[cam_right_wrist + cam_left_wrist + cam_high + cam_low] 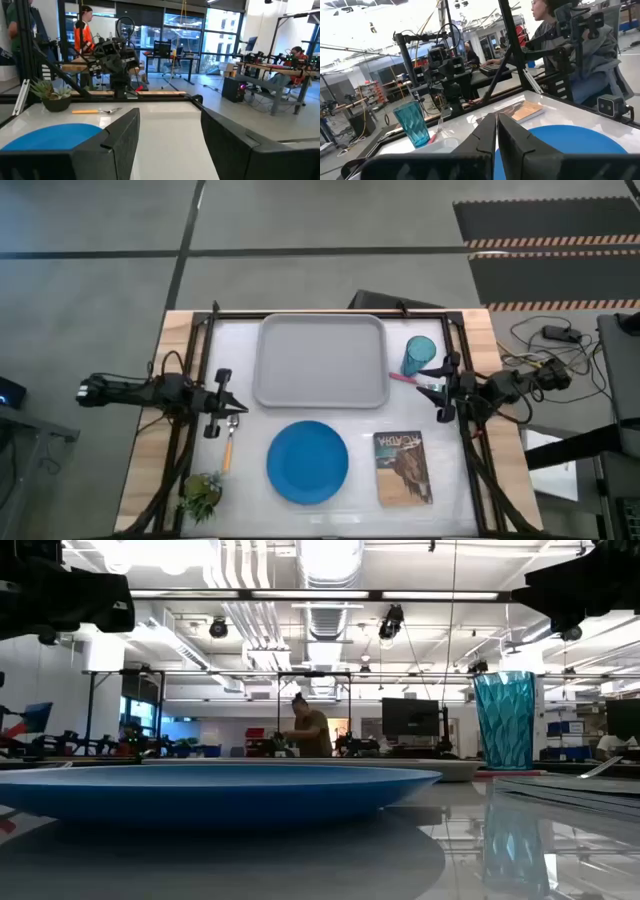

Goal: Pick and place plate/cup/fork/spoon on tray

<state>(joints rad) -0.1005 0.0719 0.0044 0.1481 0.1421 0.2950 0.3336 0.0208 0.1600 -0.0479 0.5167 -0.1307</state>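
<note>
The light-grey tray [322, 360] lies at the table's far middle. The blue plate [308, 461] lies flat near the front edge, and shows in the low view [220, 790]. The teal cup [419, 356] stands upright right of the tray. The pink-handled fork [405, 379] lies beside the cup. The orange-handled spoon [228, 448] lies left of the plate. My left gripper [225, 402] is shut and empty, level above the table by the spoon's bowl end [496, 131]. My right gripper [440, 390] is open and empty, near the fork and cup [170, 135].
A brown picture-cover book [402, 467] lies right of the plate. A small potted plant [201, 493] stands at the near left corner. A black frame runs along the table's edges [205, 330]. A person sits beyond the table [580, 50].
</note>
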